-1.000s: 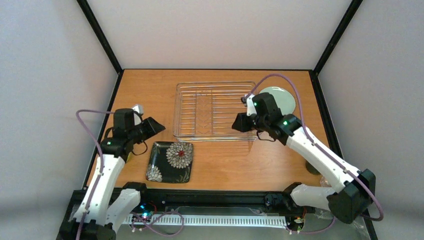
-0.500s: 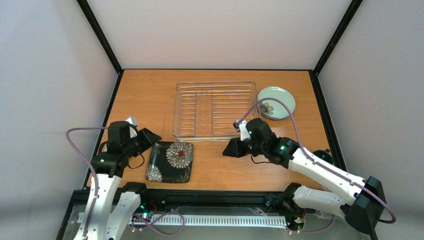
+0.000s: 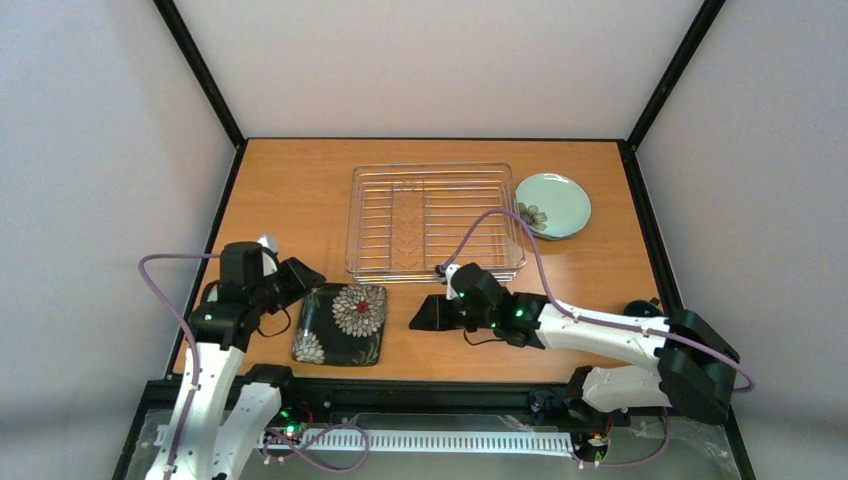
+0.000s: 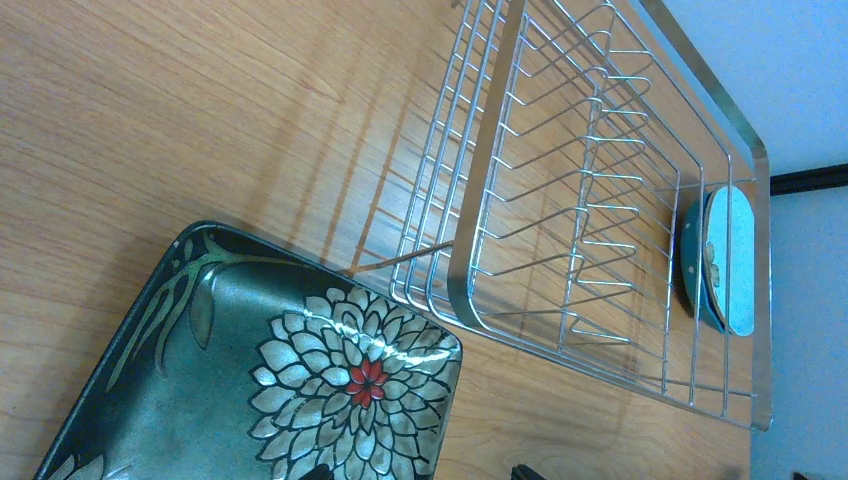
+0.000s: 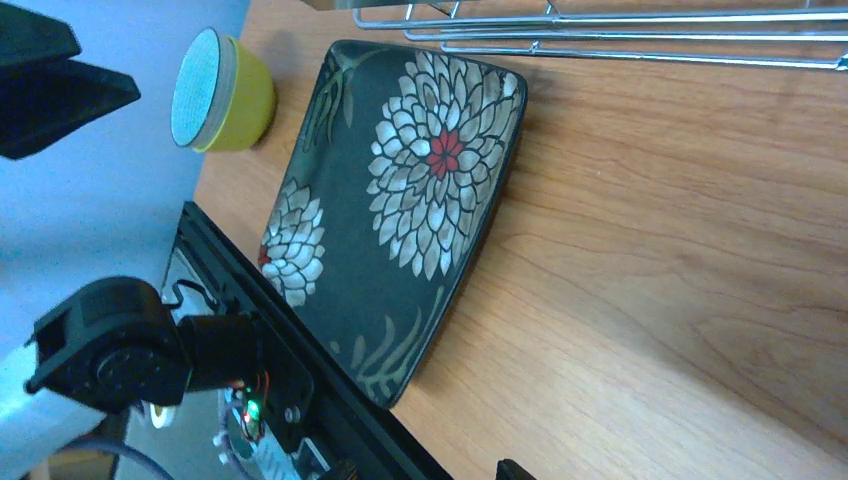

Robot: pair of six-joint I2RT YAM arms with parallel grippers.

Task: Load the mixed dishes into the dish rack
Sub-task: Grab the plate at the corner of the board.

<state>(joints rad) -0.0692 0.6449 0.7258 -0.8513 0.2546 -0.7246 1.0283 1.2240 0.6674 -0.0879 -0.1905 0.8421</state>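
Spread and empty, the right fingers should slip under the black square floral plate's right edge; left fingers released.

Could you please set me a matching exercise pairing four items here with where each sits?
1. black square floral plate
2. pale mint round plate
3. silvery wire dish rack
4. yellow-green bowl

a. far middle of the table
b. by the table's left edge
c. right of the rack's far corner
d. near edge, in front of the rack

Pairs: 1-d, 2-c, 3-a, 4-b.
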